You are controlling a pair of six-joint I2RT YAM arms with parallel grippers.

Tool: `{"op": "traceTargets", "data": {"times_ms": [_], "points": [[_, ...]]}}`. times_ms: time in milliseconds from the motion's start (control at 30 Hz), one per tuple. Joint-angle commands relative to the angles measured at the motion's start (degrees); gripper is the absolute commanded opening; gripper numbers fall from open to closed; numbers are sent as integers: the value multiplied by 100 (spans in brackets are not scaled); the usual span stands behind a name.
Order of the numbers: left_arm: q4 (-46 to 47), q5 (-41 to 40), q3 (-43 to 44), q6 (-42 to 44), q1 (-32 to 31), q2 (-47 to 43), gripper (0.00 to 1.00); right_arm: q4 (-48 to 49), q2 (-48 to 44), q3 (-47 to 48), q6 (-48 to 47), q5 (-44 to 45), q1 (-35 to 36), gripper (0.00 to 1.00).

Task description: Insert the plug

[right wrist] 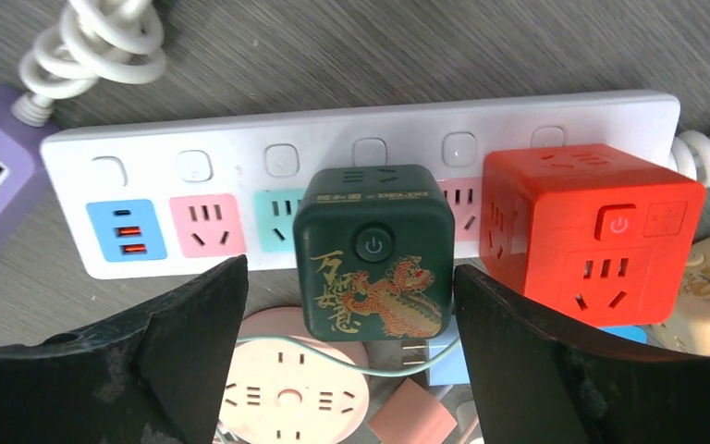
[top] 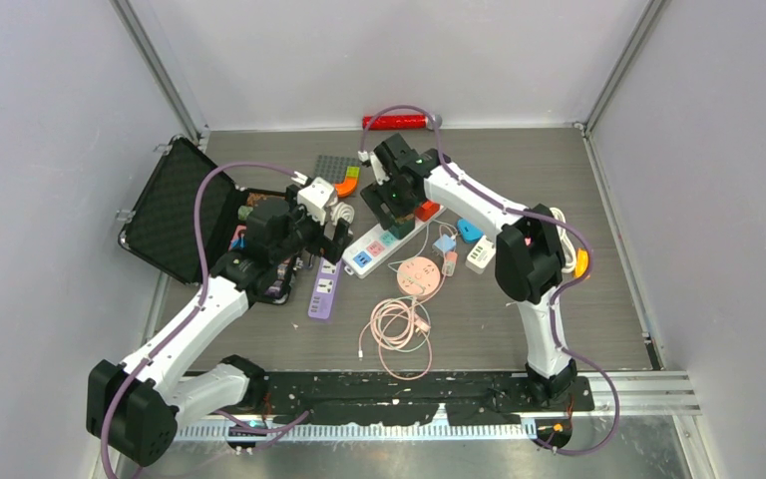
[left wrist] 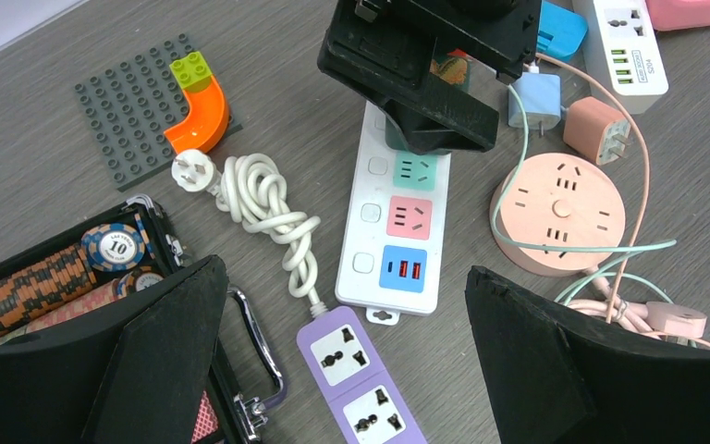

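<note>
Two cubes crowd one strip

Right gripper (right wrist: pixel 349 277) was spread wide, gripping nothing, its fingers (right wrist: pixel 194 324) flanking the dark green dragon-printed cube plug (right wrist: pixel 374 250) with a gap only on the left side. That cube sat on the long white plastic power strip (right wrist: pixel 518 116), just beside one red cube adapter (right wrist: pixel 592 231). One pink socket (right wrist: pixel 206 225) and one blue USB block (right wrist: pixel 127 228) lay uncovered. Left gripper (left wrist: pixel 344 273) hung wide open, empty, above one purple plastic strip (left wrist: pixel 361 379).
</note>
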Motion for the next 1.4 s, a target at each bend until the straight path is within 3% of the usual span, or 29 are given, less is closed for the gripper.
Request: {"op": "traceTargets", "data": {"times_ms": [0, 200, 367, 467, 567, 633, 867, 1100, 1267, 1333, 1367], "points": [[87, -53, 162, 39, 23, -99, 99, -141, 20, 89, -66, 399, 43, 87], [131, -37, 135, -2, 23, -102, 99, -46, 141, -68, -114, 475, 54, 78], [130, -45, 137, -6, 28, -104, 99, -42, 214, -223, -92, 372, 54, 46], [125, -43, 136, -7, 24, -98, 99, -59, 246, -315, -68, 313, 51, 33], [121, -45, 128, -8, 26, -99, 99, -52, 252, -604, -18, 248, 50, 10], [135, -46, 115, -17, 28, -102, 99, 81, 207, -956, 40, 175, 52, 6], [160, -75, 78, -36, 27, -76, 99, 652, 46, -2359, 320, 83, 54, 6], [135, -162, 168, -53, 25, 1, 99, 188, 309, -1790, 538, 649, 71, 7], [104, -287, 214, -52, 24, 9, 99, -581, 706, -771, 613, 953, 71, 19], [82, -401, 231, -62, 27, 2, 99, -929, 698, -296, 675, 949, 71, 27], [89, -499, 238, -84, 28, -10, 99, -991, 658, 7, 687, 938, 76, 39]]}}
